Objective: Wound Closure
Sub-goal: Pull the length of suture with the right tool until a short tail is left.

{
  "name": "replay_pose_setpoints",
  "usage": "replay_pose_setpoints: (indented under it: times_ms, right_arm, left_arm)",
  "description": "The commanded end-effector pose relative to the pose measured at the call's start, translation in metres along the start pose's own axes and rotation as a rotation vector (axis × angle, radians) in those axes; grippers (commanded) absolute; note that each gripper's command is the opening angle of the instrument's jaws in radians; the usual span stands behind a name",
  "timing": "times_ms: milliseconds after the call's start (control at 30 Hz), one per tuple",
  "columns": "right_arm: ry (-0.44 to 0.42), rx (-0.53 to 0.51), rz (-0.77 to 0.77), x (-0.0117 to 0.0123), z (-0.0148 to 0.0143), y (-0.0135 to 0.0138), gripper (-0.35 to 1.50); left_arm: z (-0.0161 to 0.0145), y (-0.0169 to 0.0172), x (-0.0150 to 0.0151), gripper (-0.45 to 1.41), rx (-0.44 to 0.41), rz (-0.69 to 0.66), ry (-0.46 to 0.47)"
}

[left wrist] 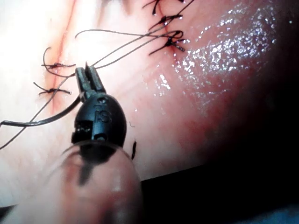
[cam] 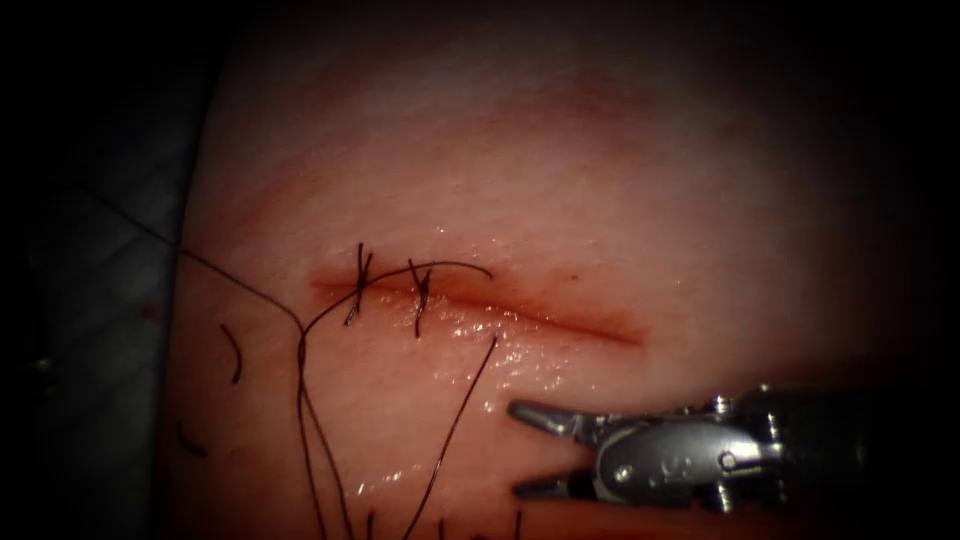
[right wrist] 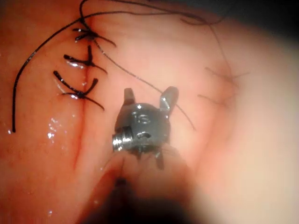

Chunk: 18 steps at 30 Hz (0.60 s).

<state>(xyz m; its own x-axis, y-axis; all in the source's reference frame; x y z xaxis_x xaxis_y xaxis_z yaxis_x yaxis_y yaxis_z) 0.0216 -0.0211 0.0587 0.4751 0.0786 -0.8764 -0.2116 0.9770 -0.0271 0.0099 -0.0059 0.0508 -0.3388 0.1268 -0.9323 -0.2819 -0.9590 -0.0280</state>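
Gaping empty, right tool [cam: 520, 450] jaws; left tool [left wrist: 89, 79] jaws clamped on thread [left wrist: 126, 46].

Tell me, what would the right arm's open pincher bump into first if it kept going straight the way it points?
Probably the loose thread. The right tool points left, jaws open and empty, above the tissue; depth is unclear.

1. The right claw [right wrist: 148, 100] hangs over the tissue [right wrist: 42, 177], jaws spread apart, holding nothing.
2. Three dark stitches [right wrist: 80, 60] cross the cut [right wrist: 79, 135] beside it.
3. Loose thread [right wrist: 32, 56] curves past them.
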Motion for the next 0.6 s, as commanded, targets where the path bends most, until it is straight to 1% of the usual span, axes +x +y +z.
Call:
replay_pose_setpoints:
  times_ms: [33, 133, 200, 300, 400, 467, 500, 600]
  right_arm:
    - [-0.016, -0.014, -0.02, -0.0021, 0.0021, 0.0009, 1.35]
    - [-0.05, -0.001, -0.032, -0.0042, 0.0043, 0.0014, 1.35]
    - [-0.04, 0.02, -0.047, -0.0054, 0.0056, 0.0013, 1.33]
    - [-0.065, 0.035, -0.041, -0.0069, 0.0076, 0.001, 1.33]
    - [-0.072, 0.05, -0.035, -0.0079, 0.0089, 0.0007, 1.28]
    - [-0.069, 0.053, -0.029, -0.0081, 0.0088, 0.001, 1.16]
    - [-0.066, 0.057, -0.028, -0.0082, 0.0087, 0.0011, 1.06]
    - [-0.064, 0.091, -0.023, -0.0081, 0.0079, 0.0014, 0.07]
  left_arm:
    - [0.0009, 0.0004, -0.0005, -0.45, 0.0, -0.001, 0.0]
    - [0.0014, 0.0006, -0.0005, -0.45, 0.005, -0.001, -0.003]
    - [0.0018, 0.0007, -0.0005, -0.45, 0.01, -0.001, -0.007]
    - [0.0022, 0.0008, -0.0006, -0.45, 0.01, -0.001, -0.003]
    - [0.0026, 0.0009, -0.0007, -0.45, 0.012, -0.001, 0.002]
    - [0.0026, 0.0009, -0.0007, -0.45, 0.01, -0.001, 0.0]
    - [0.0027, 0.0009, -0.0007, -0.45, 0.01, -0.001, 0.0]
    - [0.0027, 0.0009, -0.0008, -0.45, 0.009, -0.001, 0.002]
